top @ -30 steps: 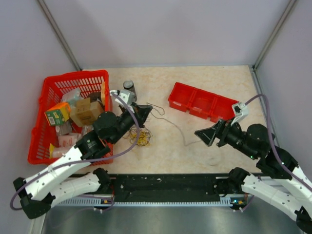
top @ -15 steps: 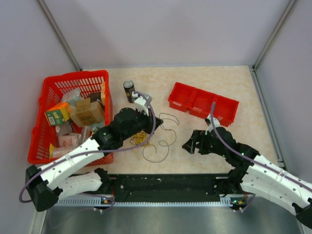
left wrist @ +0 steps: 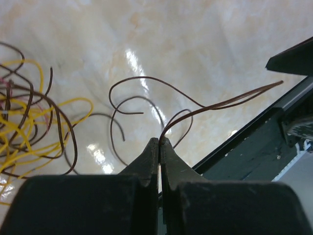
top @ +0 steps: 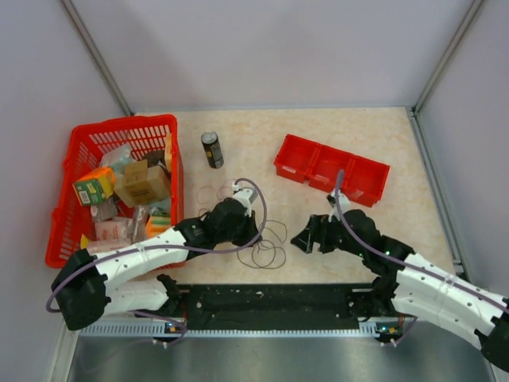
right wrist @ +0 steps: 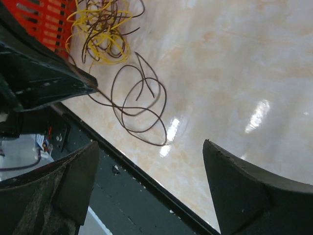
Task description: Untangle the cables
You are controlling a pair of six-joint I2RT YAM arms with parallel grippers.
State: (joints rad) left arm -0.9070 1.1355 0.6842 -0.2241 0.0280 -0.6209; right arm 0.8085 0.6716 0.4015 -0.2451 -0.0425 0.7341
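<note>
The left gripper (left wrist: 159, 147), pinched shut on a brown wire (left wrist: 220, 103) beside the yellow tangle (left wrist: 29, 142), looks mid-separation; next the wide-open, empty right gripper (right wrist: 149, 147) should grasp that wire's loops.

Beige marbled tabletop (top: 262, 131), plain grey walls (top: 270, 48).

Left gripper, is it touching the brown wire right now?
Touching. The left wrist view shows the left gripper shut on the brown wire, which comes straight out from between its tips.
</note>
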